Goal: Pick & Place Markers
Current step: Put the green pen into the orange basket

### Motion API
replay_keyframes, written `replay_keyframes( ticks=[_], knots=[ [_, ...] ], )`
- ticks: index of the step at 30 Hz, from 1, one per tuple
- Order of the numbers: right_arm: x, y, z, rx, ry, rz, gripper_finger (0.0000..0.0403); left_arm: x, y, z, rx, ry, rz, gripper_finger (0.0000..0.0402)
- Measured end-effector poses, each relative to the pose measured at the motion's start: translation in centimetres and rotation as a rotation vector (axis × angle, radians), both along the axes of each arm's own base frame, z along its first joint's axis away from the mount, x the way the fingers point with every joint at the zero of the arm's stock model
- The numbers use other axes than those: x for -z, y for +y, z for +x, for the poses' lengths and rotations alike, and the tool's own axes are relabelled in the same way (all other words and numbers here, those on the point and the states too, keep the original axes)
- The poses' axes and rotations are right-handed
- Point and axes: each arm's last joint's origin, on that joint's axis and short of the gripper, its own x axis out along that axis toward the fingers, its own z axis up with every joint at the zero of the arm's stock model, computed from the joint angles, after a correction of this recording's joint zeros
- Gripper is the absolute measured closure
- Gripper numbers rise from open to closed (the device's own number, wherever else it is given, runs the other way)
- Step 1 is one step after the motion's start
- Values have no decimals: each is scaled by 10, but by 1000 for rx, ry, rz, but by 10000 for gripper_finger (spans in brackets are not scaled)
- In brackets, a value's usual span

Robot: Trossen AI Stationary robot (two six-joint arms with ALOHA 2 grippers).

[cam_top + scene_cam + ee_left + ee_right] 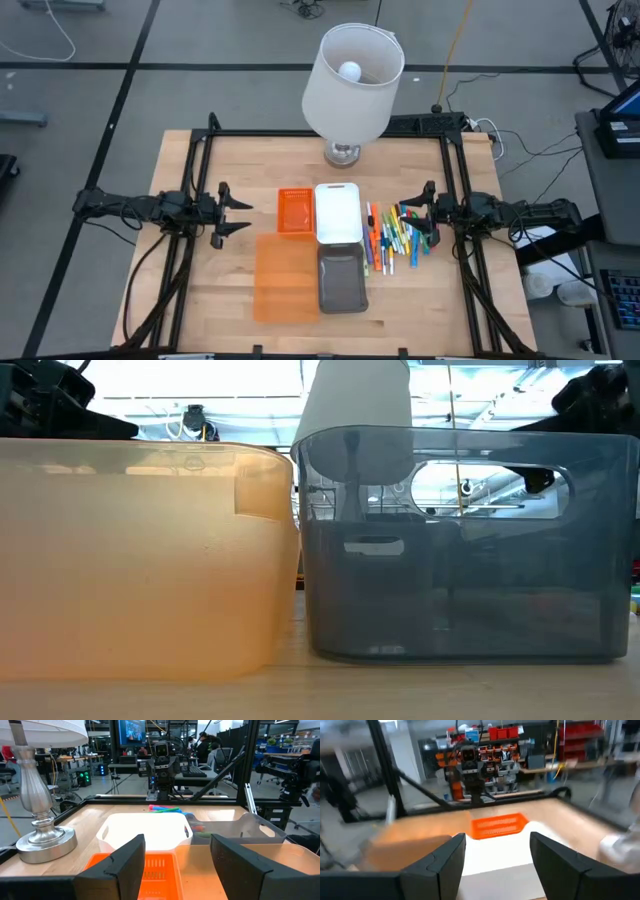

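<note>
Nothing picked yet: the markers (395, 238) lie on the table (200, 300). Right claw (425, 222) hangs released above them and must descend; left claw (232, 214) waits released.

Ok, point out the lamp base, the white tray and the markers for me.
lamp base (342, 154), high view, on its round metal foot.
white tray (338, 212), high view, on its bare floor.
markers (392, 240), high view, on the middle of the spread.
</note>
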Motion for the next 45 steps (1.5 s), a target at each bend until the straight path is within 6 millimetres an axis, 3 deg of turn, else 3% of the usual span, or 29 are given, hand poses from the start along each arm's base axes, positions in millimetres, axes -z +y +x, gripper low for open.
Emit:
replay_keyframes(
  ticks=[4,7,19,24,27,29,33,35,40,45],
  knots=[
    [-1,0,0,-6,-24,400,193,0,0,0,0,0,0,174],
    [-1,0,0,-14,-43,549,193,0,0,0,0,0,0,174],
    [-2,-1,0,29,-56,539,193,0,0,0,1,0,0,174],
    [-12,-6,-2,138,-206,587,193,0,0,0,0,0,0,174],
    [-22,-3,-3,48,-267,547,193,0,0,0,0,0,0,174],
    [-21,1,1,-6,-197,519,193,0,0,0,0,0,0,174],
    [-56,7,13,7,-132,465,193,0,0,0,0,0,0,174],
    [-68,14,29,21,-22,442,193,0,0,0,1,1,0,174],
    [-100,34,74,44,387,364,193,-1,0,0,1,-8,-1,174],
    [-100,42,90,217,1001,447,193,0,0,0,1,-5,0,174]
  ],
)
